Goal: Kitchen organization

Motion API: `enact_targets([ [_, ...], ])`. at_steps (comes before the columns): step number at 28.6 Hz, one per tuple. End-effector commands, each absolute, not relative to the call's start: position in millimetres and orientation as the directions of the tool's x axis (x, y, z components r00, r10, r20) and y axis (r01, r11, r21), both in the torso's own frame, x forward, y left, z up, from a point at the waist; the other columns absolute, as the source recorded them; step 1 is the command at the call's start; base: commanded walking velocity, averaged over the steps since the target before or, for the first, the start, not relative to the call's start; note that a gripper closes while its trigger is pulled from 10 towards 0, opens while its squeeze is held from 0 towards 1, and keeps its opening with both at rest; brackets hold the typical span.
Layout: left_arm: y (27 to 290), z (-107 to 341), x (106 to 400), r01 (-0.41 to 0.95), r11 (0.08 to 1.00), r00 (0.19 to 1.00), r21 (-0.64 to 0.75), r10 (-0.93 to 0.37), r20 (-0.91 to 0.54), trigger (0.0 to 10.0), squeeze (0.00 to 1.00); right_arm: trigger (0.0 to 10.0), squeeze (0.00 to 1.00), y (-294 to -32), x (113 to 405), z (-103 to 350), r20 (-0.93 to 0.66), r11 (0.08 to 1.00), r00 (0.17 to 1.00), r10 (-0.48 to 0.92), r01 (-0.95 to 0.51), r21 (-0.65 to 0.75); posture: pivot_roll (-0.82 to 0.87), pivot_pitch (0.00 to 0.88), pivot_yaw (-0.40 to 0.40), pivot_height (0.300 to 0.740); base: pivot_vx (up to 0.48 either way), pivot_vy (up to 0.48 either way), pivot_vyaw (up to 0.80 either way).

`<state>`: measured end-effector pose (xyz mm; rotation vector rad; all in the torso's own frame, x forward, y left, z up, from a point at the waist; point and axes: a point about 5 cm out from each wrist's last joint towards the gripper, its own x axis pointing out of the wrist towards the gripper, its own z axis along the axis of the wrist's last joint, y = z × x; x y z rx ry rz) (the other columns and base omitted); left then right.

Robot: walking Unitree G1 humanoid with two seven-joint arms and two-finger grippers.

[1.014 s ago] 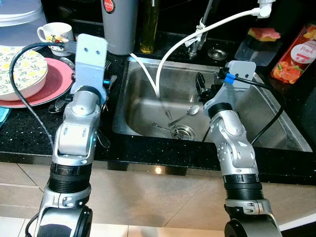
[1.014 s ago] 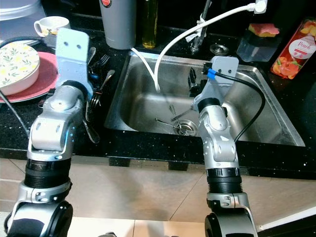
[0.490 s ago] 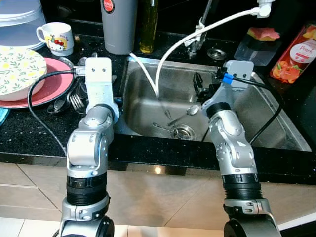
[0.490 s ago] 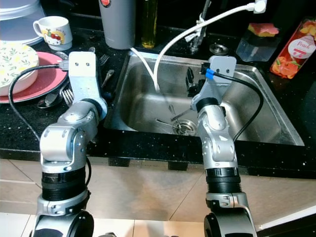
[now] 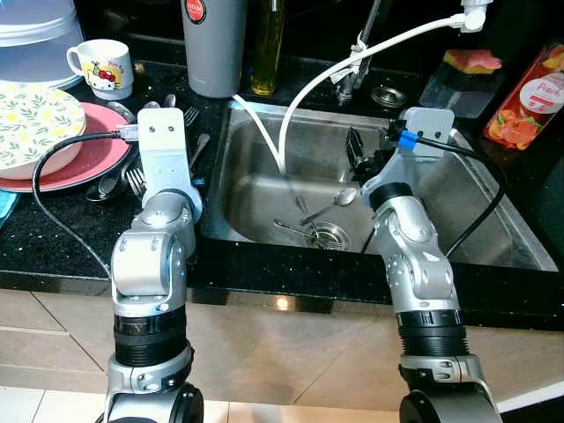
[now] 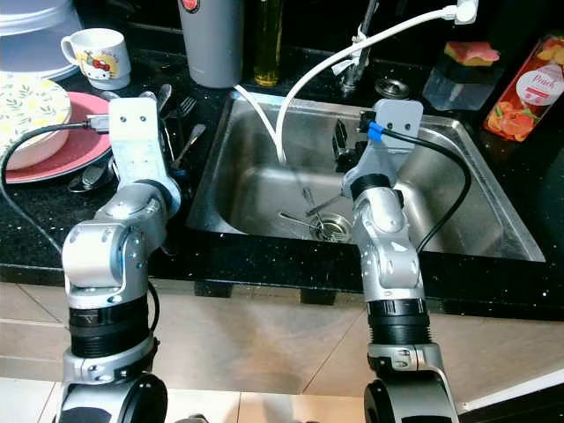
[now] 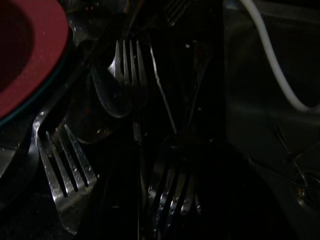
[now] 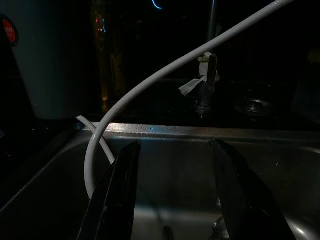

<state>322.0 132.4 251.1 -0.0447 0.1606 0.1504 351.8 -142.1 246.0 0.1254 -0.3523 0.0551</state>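
Cutlery pile [image 7: 125,135] of forks and spoons lies on the black table [image 5: 53,238] between red plate [image 5: 84,150] and sink [image 5: 493,220], directly under left pincer [image 7: 170,220]; handles run roughly along its reach. Left fingers: cannot tell. Right pincer [image 8: 172,195] hangs apart over sink, farther off.
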Motion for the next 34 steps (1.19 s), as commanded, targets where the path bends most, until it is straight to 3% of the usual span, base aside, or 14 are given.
enact_targets([
  [1, 130.7, 248.9, 323.2, -0.148, 0.988, 0.975, -0.040, 0.139, -0.176, 4.9, 0.00, 10.0, 0.00, -145.2, 352.5, 242.8, 0.339, 0.990, 0.941, 0.021, -0.066, 0.122, 0.24, 0.087, -0.095, 0.740, 0.000, 0.000, 0.00],
  [2, 130.9, 248.9, 323.6, -0.149, 0.988, 0.974, -0.041, 0.139, -0.177, 1.8, 0.00, 10.0, 0.00, -145.2, 352.5, 242.9, 0.338, 0.990, 0.941, 0.021, -0.066, 0.122, 0.24, 0.090, -0.096, 0.740, 0.000, 0.000, 0.00],
  [3, 130.9, 248.9, 323.7, -0.149, 0.988, 0.974, -0.043, 0.140, -0.178, 0.1, 0.00, 10.0, 0.00, -145.3, 352.5, 242.8, 0.338, 0.990, 0.941, 0.021, -0.066, 0.122, 0.24, 0.090, -0.096, 0.740, 0.000, 0.000, 0.00],
  [15, 130.7, 249.2, 324.0, -0.151, 0.987, 0.974, -0.047, 0.140, -0.176, 0.0, 0.00, 10.0, 0.00, -145.7, 352.5, 242.4, 0.336, 0.990, 0.942, 0.021, -0.065, 0.122, 0.24, 0.094, -0.097, 0.740, 0.000, 0.000, 0.00],
  [20, 130.9, 259.2, 324.3, -0.153, 0.988, 0.983, -0.029, 0.149, -0.108, 0.0, 0.00, 10.0, 0.00, -145.8, 352.4, 242.3, 0.336, 0.990, 0.942, 0.020, -0.065, 0.123, 0.24, 0.094, -0.097, 0.740, 0.000, 0.000, 0.00],
  [21, 129.6, 263.6, 324.8, -0.140, 0.990, 0.987, -0.026, 0.138, -0.080, 4.0, 0.00, 10.0, 0.00, -145.7, 352.5, 242.4, 0.336, 0.990, 0.942, 0.020, -0.065, 0.124, 0.24, 0.094, -0.095, 0.740, 0.000, 0.000, 0.00],
  [22, 128.4, 267.3, 325.0, -0.131, 0.991, 0.990, -0.024, 0.130, -0.059, 7.2, 0.00, 10.0, 0.00, -145.6, 352.7, 242.5, 0.336, 0.990, 0.942, 0.020, -0.065, 0.124, 0.24, 0.094, -0.095, 0.740, 0.000, 0.000, 0.00],
  [23, 128.4, 267.3, 325.0, -0.131, 0.991, 0.990, -0.024, 0.130, -0.059, 7.2, 0.00, 10.0, 0.00, -145.6, 352.7, 242.5, 0.336, 0.990, 0.942, 0.020, -0.065, 0.124, 0.24, 0.094, -0.095, 0.740, 0.000, 0.000, 0.00],
  [24, 126.4, 271.9, 325.2, -0.116, 0.993, 0.993, -0.020, 0.115, -0.028, 10.0, 0.00, 10.0, 0.00, -145.5, 352.7, 242.5, 0.337, 0.990, 0.941, 0.019, -0.065, 0.124, 0.24, 0.094, -0.095, 0.740, 0.000, 0.000, 0.00],
  [29, 116.4, 292.9, 323.8, -0.035, 0.999, 0.992, 0.010, 0.033, 0.120, 10.0, 0.00, 10.0, 0.00, -145.8, 352.6, 242.5, 0.336, 0.990, 0.942, 0.017, -0.063, 0.124, 0.24, 0.095, -0.095, 0.740, 0.000, 0.000, 0.00],
  [34, 114.5, 298.2, 324.2, -0.020, 0.997, 0.987, 0.072, 0.009, 0.161, 10.0, 0.00, 10.0, 0.00, -145.8, 352.5, 242.5, 0.336, 0.990, 0.942, 0.017, -0.062, 0.125, 0.24, 0.096, -0.094, 0.740, 0.000, 0.000, 0.00],
])
